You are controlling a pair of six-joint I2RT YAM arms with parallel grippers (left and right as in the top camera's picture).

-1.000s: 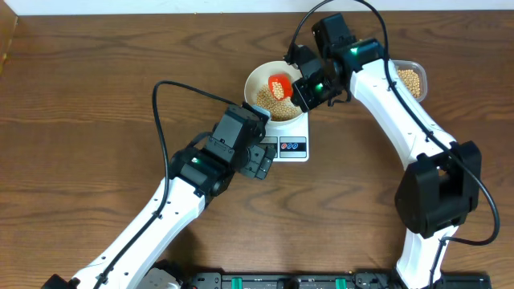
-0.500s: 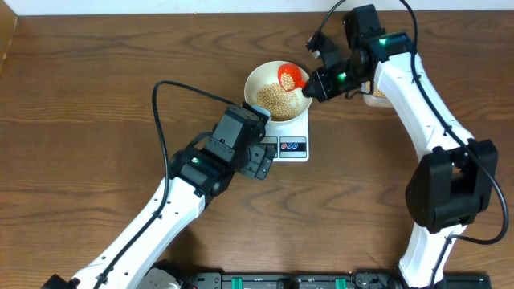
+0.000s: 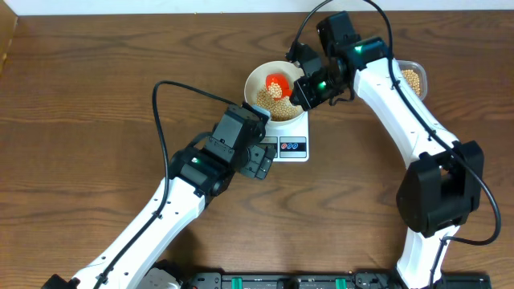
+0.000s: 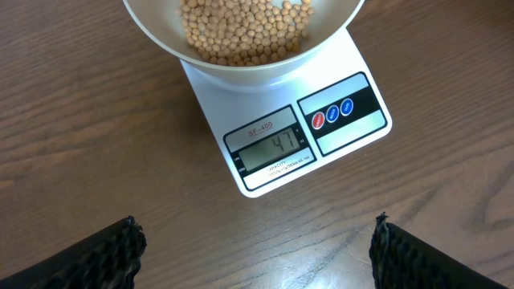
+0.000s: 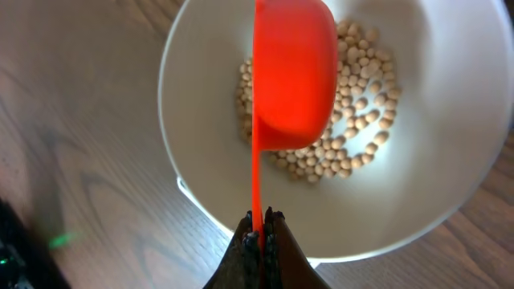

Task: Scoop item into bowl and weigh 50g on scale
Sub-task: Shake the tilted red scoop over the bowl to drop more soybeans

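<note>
Brown wood-grain table (image 3: 80, 120) bears the scale (image 4: 305, 136); right hand (image 5: 259, 226) clenched on orange scoop (image 5: 293, 72) over bowl (image 5: 438, 160); left hand (image 4: 255, 231) released.

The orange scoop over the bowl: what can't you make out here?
- How much the scoop holds: the right wrist view shows only plain orange; overhead shows beans in it, but too small to tell.
- The clear tub: overhead, mostly hidden by the right arm.
- The scale unit: left wrist view, print too small.
- The left claw: only fingertips, cut off by the bottom edge.

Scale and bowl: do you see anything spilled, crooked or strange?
Nothing stands out. The beans lie inside the bowl, which sits on the scale; none show on the table around it. The display reads 47. The right pincer holds the red scoop over the bowl.
</note>
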